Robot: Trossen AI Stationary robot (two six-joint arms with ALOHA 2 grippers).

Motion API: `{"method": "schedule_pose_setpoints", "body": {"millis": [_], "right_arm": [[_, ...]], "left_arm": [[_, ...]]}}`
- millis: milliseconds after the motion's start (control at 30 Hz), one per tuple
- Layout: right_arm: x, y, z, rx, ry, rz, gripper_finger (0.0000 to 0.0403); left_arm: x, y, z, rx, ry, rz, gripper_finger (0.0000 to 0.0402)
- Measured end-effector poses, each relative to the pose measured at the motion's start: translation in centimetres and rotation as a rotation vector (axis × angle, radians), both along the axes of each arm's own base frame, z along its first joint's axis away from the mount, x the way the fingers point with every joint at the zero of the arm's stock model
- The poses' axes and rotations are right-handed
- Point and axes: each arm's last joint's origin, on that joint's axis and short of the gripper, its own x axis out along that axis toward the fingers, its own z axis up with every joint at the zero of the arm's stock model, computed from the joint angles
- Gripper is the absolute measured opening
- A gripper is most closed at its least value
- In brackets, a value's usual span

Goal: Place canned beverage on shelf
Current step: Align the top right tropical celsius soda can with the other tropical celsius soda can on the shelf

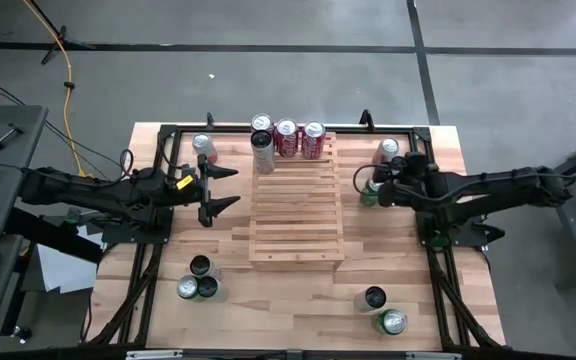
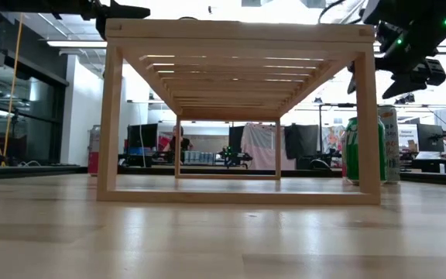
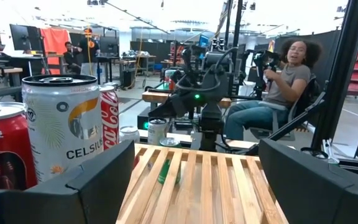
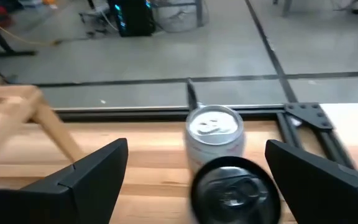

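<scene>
standing along the far edge of the shelf [image 1: 297, 202] are four cans [image 1: 286, 139]; its other slats lie bare. left gripper [image 1: 226, 188] hangs open beside the shelf's left edge. right gripper [image 1: 366, 186], open, points toward a black-topped can [image 1: 370, 192] near a silver can [image 4: 214, 132].

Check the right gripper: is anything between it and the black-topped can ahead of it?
Nothing visible. The right gripper hangs open and tilted toward the black-topped can; the silver can stands beyond it, not in between. The shelf lies to its side.
</scene>
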Motion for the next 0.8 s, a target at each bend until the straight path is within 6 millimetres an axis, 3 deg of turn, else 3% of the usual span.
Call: {"method": "schedule_pose_setpoints", "body": {"millis": [333,800], "right_arm": [[-0.7,-1.0,-0.6,0.06,0.099,-0.06,0.0366],[1.1,-1.7,-2.8,0.117,0.203,-0.115,0.0366]], "left_arm": [[0.0,0.0,-0.1,-0.014,0.013,-0.002,0.0335],[0.0,0.0,-0.2,-0.006,0.024,-0.001,0.0335]]}}
